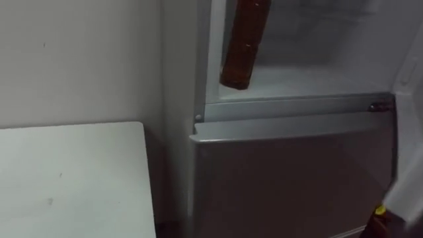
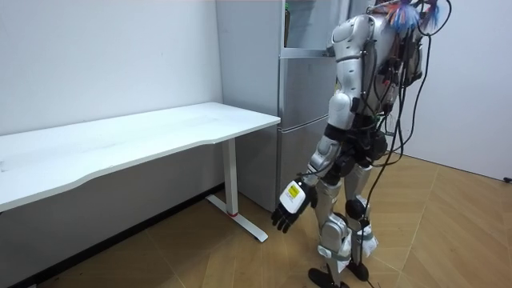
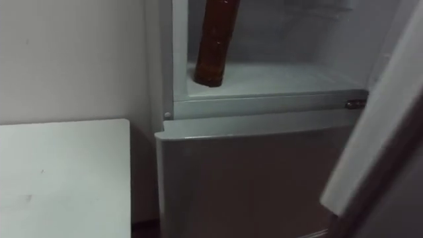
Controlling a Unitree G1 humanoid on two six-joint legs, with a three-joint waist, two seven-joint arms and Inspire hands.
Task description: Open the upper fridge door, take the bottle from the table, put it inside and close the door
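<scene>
Up top, bottle (image 1: 241, 46); left hand (image 2: 290, 204) low.

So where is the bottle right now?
Upper centre of the eye views: the bottle leans inside the open upper fridge compartment, its base near the compartment's left front edge, above the closed lower door.

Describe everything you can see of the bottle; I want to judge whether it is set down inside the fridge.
The bottle is dark brown and round-bodied, with a slight sheen; its material cannot be told. Its upper part is cut off by the picture's top edge. It leans, base toward the left, at the left front of the upper fridge compartment, its base at or just above the pale floor; contact is unclear.
</scene>
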